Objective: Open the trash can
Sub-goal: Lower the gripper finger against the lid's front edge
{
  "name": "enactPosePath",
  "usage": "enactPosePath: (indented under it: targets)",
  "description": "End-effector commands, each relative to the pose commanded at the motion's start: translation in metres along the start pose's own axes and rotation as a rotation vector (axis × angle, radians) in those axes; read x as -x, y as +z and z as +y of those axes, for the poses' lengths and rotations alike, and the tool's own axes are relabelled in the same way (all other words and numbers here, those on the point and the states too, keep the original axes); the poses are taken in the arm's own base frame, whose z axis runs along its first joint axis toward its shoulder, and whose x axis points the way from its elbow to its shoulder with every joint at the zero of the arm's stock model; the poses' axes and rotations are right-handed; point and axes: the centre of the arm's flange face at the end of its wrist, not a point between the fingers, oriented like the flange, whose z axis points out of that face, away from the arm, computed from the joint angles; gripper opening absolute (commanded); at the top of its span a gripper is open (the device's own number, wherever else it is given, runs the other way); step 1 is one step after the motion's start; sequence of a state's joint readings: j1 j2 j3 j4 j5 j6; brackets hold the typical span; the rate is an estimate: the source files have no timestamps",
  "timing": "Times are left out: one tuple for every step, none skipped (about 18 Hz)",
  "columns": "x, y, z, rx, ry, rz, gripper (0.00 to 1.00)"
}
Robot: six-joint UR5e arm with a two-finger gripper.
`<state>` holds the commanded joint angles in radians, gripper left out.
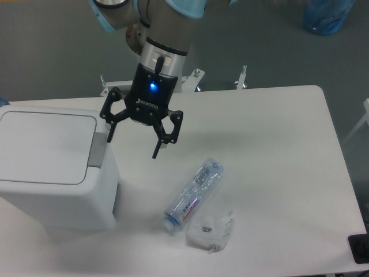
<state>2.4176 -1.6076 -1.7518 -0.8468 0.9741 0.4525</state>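
The trash can [55,167], one only, stood at the left end of the white worktop [277,144] with its flat lid [43,147] shut and one grey tab [97,150] on the lid's right edge. The pincer [134,141] hung just right of that tab, fingers spread wide and holding nothing. Further right lay one clear plastic bottle [194,194], and beside its lower end one crumpled clear wrapper [210,229].

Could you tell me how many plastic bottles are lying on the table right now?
1: a clear crushed plastic bottle lies right of the white boxy trash can, beside a crumpled clear wrapper.
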Motion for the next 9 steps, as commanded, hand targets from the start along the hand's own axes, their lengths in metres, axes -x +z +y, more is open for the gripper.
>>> enactPosePath:
  targets:
    - [0.000,0.001,-0.001,0.000,0.003,0.001,1.00]
    - [0.002,0.003,-0.002,0.001,0.002,0.002,1.00]
    - [0.001,0.003,-0.004,-0.001,0.008,0.001,1.00]
    - [0.003,0.007,-0.004,0.004,0.006,0.004,1.00]
    - [0.004,0.009,-0.004,0.007,0.006,0.005,1.00]
    - [0.006,0.012,-0.004,0.010,0.005,0.006,1.00]
    - [0.006,0.013,-0.004,0.012,0.005,0.008,1.00]
    - [0.004,0.014,-0.004,0.013,0.007,0.011,1.00]
    - [0.004,0.015,-0.005,0.013,0.008,0.012,1.00]
